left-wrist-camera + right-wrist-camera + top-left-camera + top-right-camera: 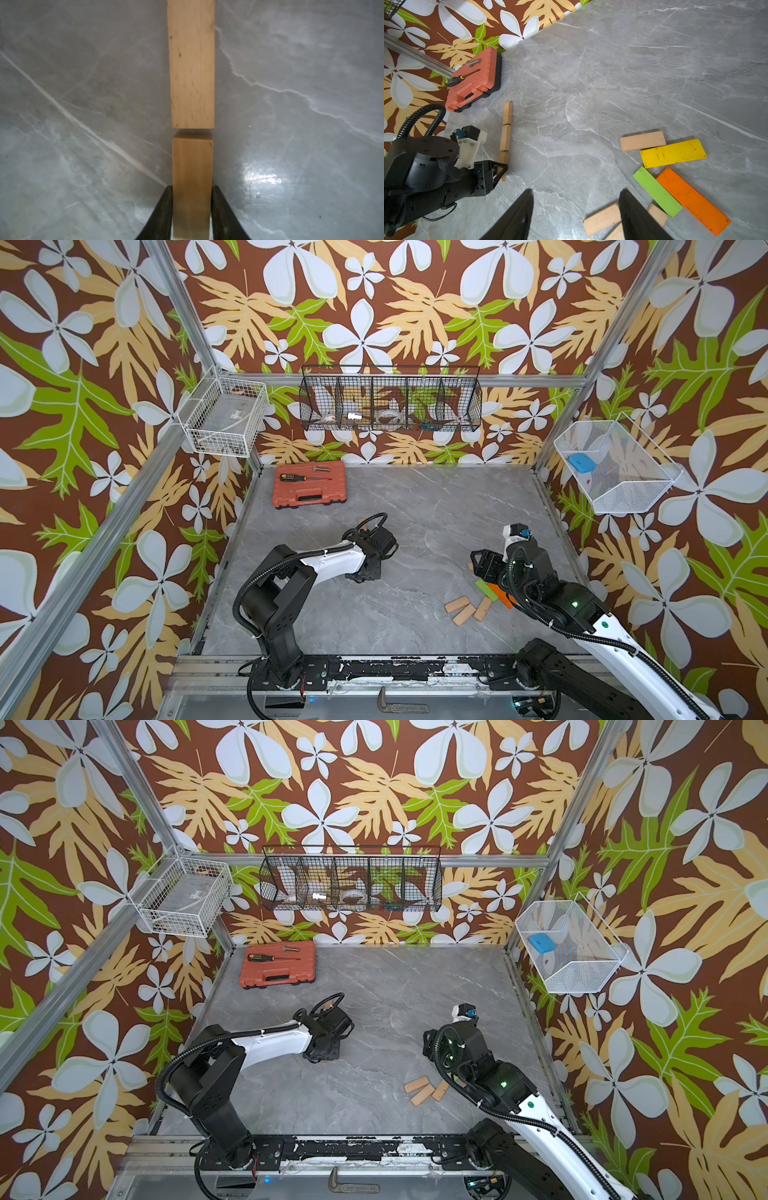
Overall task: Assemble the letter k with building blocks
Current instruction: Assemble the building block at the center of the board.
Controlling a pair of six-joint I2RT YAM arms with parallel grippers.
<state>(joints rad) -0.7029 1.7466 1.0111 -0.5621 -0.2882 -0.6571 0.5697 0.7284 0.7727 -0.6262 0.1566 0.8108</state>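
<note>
- Blocks (505, 137) lie end to end in a row on the surface (612, 83).
- Left pincer (192, 187) pinches the row's end block (192, 162).
- Right pincer (576, 190) hangs spread near the yellow block (672, 153), green block (656, 191) and orange block (691, 199).

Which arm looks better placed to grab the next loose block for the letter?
Right. The right gripper hangs open over the loose planks, so it probably needs only a short reach. The left gripper is busy clasping a plank well away from them.

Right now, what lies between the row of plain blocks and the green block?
Nothing: bare table from row to green block, in the right wrist view.
</note>
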